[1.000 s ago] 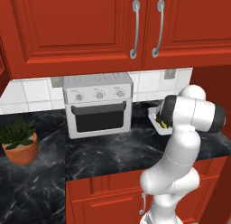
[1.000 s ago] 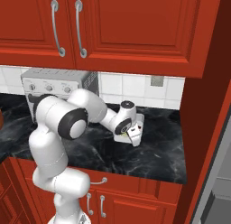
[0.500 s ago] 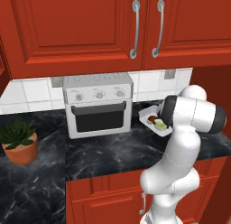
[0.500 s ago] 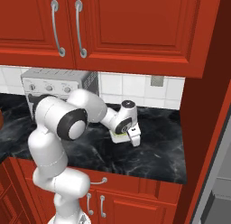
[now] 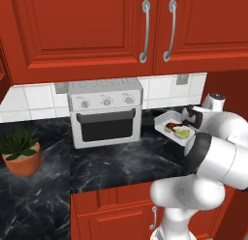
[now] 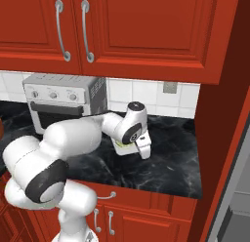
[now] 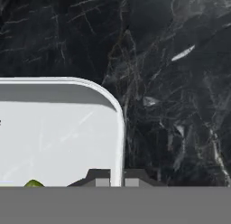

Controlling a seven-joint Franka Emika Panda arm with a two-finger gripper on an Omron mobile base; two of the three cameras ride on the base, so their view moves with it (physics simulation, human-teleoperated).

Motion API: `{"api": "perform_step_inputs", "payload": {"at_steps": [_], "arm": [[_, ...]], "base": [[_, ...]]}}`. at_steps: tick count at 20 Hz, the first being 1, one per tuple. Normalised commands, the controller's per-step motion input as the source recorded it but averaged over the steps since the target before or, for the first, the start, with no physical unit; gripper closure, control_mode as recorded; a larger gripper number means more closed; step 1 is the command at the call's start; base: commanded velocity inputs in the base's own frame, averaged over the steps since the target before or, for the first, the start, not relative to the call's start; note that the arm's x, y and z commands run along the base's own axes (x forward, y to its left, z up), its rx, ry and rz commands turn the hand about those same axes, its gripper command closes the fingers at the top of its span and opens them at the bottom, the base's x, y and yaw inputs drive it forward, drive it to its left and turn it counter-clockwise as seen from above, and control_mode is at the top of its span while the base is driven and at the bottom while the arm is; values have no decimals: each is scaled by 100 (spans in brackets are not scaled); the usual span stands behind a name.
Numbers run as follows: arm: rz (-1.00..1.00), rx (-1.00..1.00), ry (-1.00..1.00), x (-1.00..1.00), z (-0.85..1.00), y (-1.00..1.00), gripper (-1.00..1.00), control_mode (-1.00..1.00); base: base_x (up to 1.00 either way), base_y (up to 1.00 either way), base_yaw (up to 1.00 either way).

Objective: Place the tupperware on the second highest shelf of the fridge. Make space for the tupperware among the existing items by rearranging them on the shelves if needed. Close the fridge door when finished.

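- The tupperware [image 5: 173,129] hung tilted above the black marble bench [image 5: 116,161], right of the toaster oven [image 5: 105,111].
- The tool [image 7: 117,178] pinched its white rim between both fingertips [image 7: 100,177].
- Red cabinets [image 5: 97,31] loomed overhead.

Toaster oven [image 5: 105,111] crowds the tupperware's [image 5: 173,129] left; open counter [image 5: 126,164] seemingly ahead.

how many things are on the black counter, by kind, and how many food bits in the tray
toaster oven: 1
potted plant: 1
tupperware: 1, held above the counter
food pieces in it: 2, brown piece and yellow-green piece
total: 2 things on the counter, plus 2 food pieces
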Motion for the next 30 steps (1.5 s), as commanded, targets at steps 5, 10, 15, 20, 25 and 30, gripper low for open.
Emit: {"api": "perform_step_inputs", "payload": {"at_steps": [5,10,15,20,25,30], "arm": [[-3,0,-1,-100,85,5,100,-100],[-21,9,-4,-92,90,34,100,-100],[-27,15,-2,-75,73,51,100,-100],[-23,15,0,-63,57,55,100,-100],[-7,8,0,-39,50,35,100,-100],[0,0,0,-1,5,2,100,-100]], "base": [[0,0,0],[0,0,0],[0,0,0],[0,0,0],[0,0,0],[0,0,0]]}}
